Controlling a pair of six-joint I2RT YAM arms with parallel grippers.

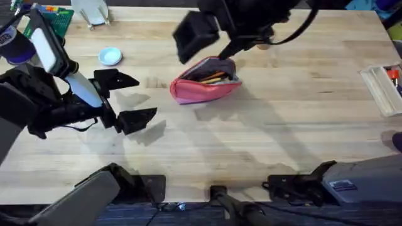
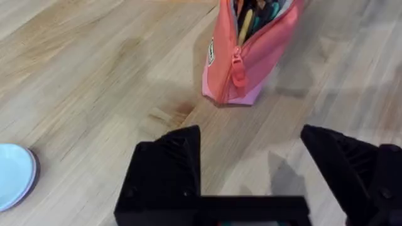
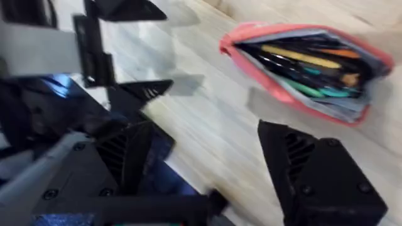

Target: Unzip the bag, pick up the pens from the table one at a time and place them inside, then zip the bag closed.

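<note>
While the bag (image 1: 206, 80) lies unzipped at table (image 1: 301, 125) centre, pens (image 3: 308, 69) inside, right gripper (image 1: 207, 31) hovers spread at its 12 o'clock. Left gripper (image 1: 125, 100) waits agape at 9 o'clock, likely for zipping.

In the overhead view the right arm's black gripper (image 1: 207, 34), upper centre of the frame, is large and blurred, and it covers the far edge of the pink soft fabric pencil pouch (image 1: 204, 88). The coloured pens inside the pouch's open mouth are too small there to tell apart. In the left wrist view the pouch (image 2: 248, 56) is cut off by the top edge, so its open part runs out of frame, and a pale blue round dish (image 2: 12, 176) is cut by the left edge. The right wrist view is motion-blurred; the pouch (image 3: 308, 63) and its contents smear, and the left arm's black gripper (image 3: 135, 50) at upper left is partly cropped.
</note>
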